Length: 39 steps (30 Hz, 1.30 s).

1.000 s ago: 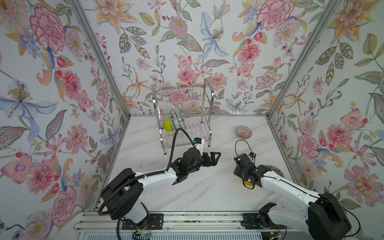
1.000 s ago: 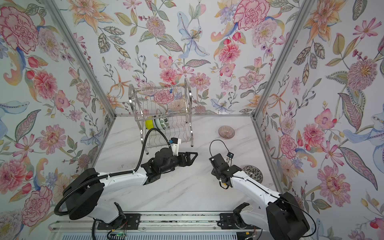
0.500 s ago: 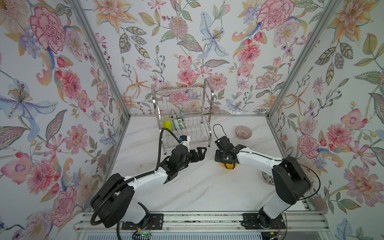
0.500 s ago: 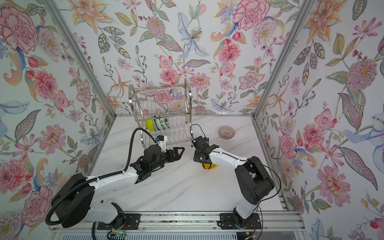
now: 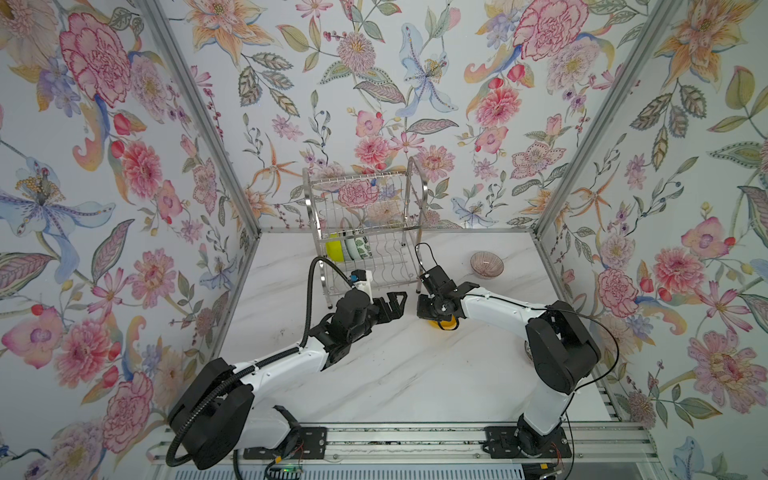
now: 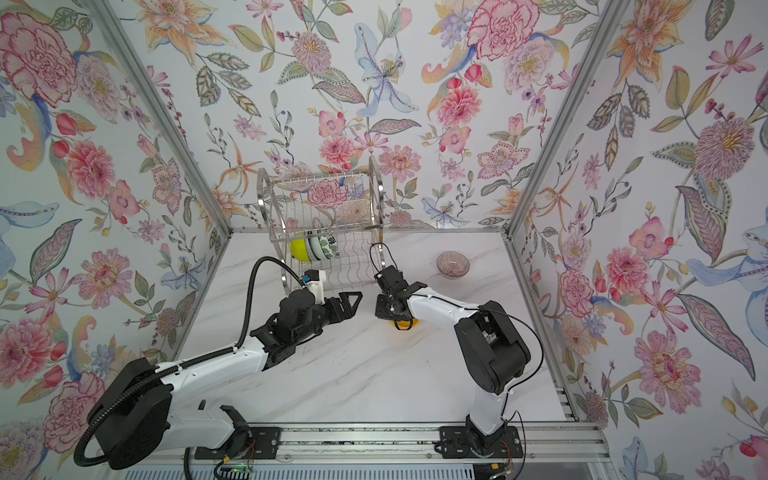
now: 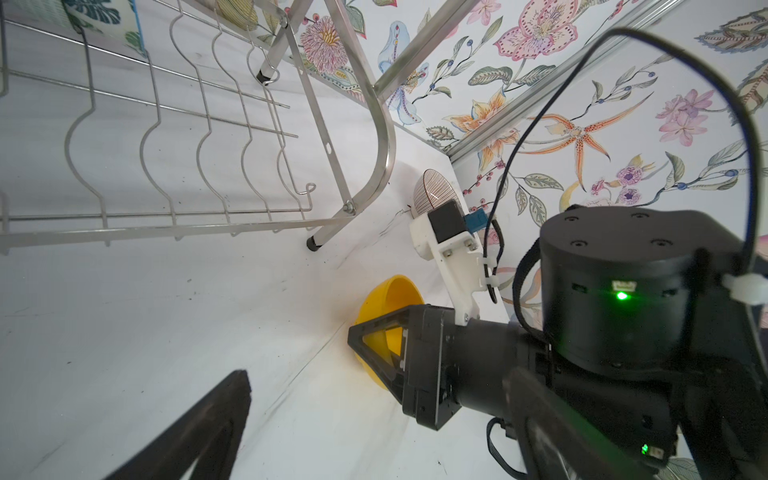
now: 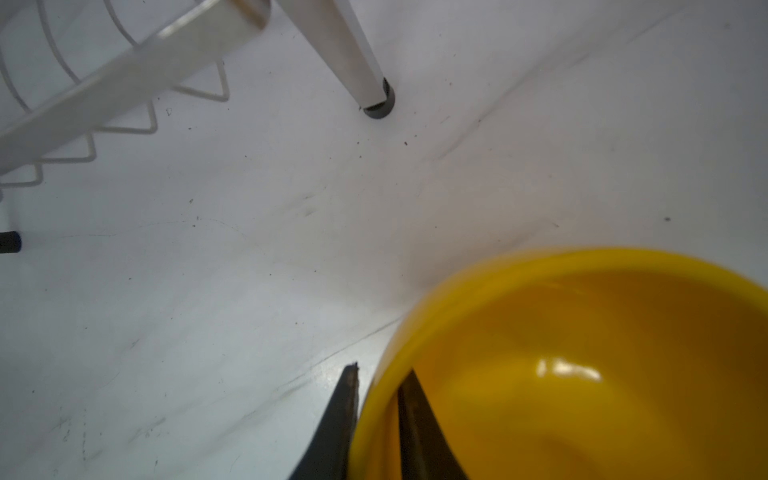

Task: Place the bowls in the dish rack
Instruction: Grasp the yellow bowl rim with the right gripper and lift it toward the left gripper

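Now, yellow bowl [image 8: 582, 374] rim btwn R hand [image 8: 382, 369] fingers [image 8: 340, 415]

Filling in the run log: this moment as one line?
left gripper: open, empty | right gripper: astride yellow bowl rim, grip unclear | dish rack: lower tier partly loaded

A yellow bowl [image 8: 582, 353] sits closest to the camera, its rim slightly blurred. Two dark fingers [image 8: 343, 419] straddle its wall, one outside and one inside. Beyond it stretches a white, speckled surface [image 8: 208, 291], where the dish rack [image 8: 124, 70] stands on a slanted leg with a black foot [image 8: 378, 106].
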Tool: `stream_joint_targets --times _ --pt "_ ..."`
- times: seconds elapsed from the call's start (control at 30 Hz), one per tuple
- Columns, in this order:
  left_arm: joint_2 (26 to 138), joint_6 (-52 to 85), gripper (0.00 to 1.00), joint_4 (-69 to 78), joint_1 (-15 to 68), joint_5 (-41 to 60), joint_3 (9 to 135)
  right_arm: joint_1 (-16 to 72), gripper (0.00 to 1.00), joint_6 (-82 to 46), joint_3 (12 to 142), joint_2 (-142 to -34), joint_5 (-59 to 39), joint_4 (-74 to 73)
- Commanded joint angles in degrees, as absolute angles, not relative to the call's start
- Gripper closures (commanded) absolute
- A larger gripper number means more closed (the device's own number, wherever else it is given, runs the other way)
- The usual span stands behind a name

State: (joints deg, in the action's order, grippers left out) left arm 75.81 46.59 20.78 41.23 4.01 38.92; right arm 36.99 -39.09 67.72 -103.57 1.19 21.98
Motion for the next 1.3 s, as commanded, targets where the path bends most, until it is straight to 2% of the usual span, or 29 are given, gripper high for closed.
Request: stream_joint_targets --times 0.0,0.07,0.13,0.3,0.5,0.57,0.67,0.7,0.8,0.9,1.1,1.17,1.27 --pt "73.38 46.93 0.01 18.50 40.79 1.82 37.75 36.66 0.80 -37.49 70.15 -105.70 -1.14 23.38" --pt "72.41 46.76 0.01 17.70 40.85 1.06 37.49 36.65 0.78 -37.31 70.63 -106.30 -1.70 23.38" --pt "71.73 46.51 0.01 17.31 40.81 0.40 37.10 36.50 0.73 -37.38 70.94 -106.84 -2.49 23.04" --pt "71.29 46.24 0.01 16.63 40.82 0.06 37.43 36.38 0.70 -37.57 72.25 -106.09 -3.80 22.99" --pt "73.67 47.34 0.01 18.77 40.87 1.63 38.89 35.14 0.50 -36.84 72.83 -101.59 -3.27 24.20" --pt "74.24 47.22 0.01 18.85 41.09 1.77 39.84 34.12 0.37 -36.57 72.01 -98.67 -2.30 24.52" --pt "75.06 46.95 0.01 18.99 41.57 1.37 40.98 31.84 0.04 -35.83 69.55 -93.60 -0.88 25.03" --pt "75.80 46.98 0.01 18.97 41.66 1.43 41.60 30.32 0.01 -35.52 68.48 -91.97 -0.52 25.20" --pt "79.16 46.90 0.01 19.16 42.88 2.39 43.87 26.59 0.02 -35.17 64.90 -88.50 0.91 25.60" --pt "83.29 46.63 0.01 19.32 44.43 3.14 46.78 23.37 0.01 -34.91 61.56 -87.91 -1.63 25.07" --pt "90.87 47.61 0.01 19.96 46.81 3.97 51.57 21.88 0.03 -35.76 57.15 -89.83 -6.08 21.30" --pt "92.13 47.81 0.01 19.54 47.49 4.04 52.45 21.88 0.07 -35.60 57.13 -91.36 -7.37 20.83" --pt "92.79 47.88 0.01 19.01 48.29 3.76 52.58 21.93 0.23 -35.24 56.53 -93.10 -7.19 20.27"
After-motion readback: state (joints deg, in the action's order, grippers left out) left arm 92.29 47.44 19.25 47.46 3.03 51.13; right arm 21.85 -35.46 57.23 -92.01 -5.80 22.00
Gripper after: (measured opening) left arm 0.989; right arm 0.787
